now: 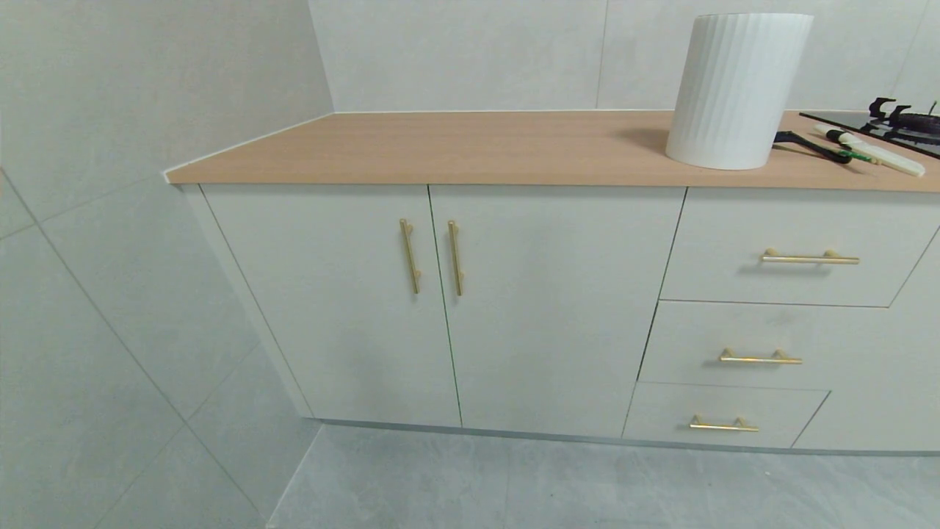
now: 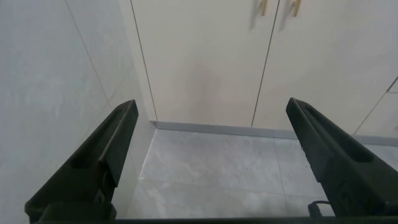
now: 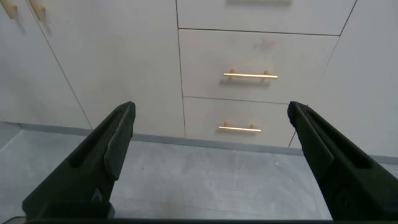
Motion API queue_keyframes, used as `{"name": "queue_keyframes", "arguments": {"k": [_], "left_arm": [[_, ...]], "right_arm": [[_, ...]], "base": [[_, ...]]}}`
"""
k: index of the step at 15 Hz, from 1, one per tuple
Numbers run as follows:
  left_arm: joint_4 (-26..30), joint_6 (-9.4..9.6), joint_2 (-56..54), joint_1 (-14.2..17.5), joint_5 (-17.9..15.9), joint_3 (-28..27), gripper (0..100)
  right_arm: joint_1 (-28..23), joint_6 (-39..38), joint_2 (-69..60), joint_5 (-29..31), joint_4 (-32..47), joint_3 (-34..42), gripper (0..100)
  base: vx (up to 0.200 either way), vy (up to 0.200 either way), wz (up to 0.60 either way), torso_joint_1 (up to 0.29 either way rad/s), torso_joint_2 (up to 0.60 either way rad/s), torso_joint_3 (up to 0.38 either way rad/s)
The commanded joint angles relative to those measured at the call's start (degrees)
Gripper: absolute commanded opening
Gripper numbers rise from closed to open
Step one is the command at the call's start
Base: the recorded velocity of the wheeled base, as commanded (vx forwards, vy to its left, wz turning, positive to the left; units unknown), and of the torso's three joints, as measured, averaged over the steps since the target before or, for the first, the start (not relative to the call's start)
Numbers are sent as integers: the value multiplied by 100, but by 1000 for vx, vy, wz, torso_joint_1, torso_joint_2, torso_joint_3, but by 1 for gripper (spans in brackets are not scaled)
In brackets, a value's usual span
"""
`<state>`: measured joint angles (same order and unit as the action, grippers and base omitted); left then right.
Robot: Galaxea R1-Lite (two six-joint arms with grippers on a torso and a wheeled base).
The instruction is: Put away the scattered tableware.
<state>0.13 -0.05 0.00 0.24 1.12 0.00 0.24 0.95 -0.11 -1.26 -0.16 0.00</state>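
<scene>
- Corner of a kitchen: matte grey tiled wall on the left meets a run of cabinets. The grey tile floor in front is open.
- Countertop: flat wood-grain slab with a straight front edge. Its left end butts against the wall, and the left two-thirds is bare.
- Ribbed white canister: tall, upright and cylindrical, standing on the right part of the counter.
- Tableware lies flat just beside the canister's base on its right: a black-handled utensil, then a white-handled utensil next to it. I cannot tell what kind either is.
- Glossy black cooktop sits at the far right edge, behind the utensils.
- Below the counter, two plain pale doors carry vertical brass bar handles. To their right are three stacked drawers with horizontal brass bars. All are closed.
- Left gripper: low over the floor by the wall corner, facing the doors. Dark fingers spread wide, holding nothing.
- Right gripper: low, facing the lower drawers. Fingers equally wide apart, holding nothing.
</scene>
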Motion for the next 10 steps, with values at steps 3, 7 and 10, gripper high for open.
{"name": "queue_keyframes", "arguments": {"k": [3, 7, 10], "left_arm": [[4, -4, 0, 2, 2, 0, 100], [4, -4, 0, 2, 2, 0, 100], [4, -4, 0, 2, 2, 0, 100]], "right_arm": [[2, 2, 11, 3, 7, 0, 100], [2, -16, 11, -6, 7, 0, 100], [2, -16, 11, -6, 7, 0, 100]], "base": [[0, 0, -200, 2, 2, -4], [0, 0, 0, 0, 0, 0], [0, 0, 0, 0, 0, 0]]}}
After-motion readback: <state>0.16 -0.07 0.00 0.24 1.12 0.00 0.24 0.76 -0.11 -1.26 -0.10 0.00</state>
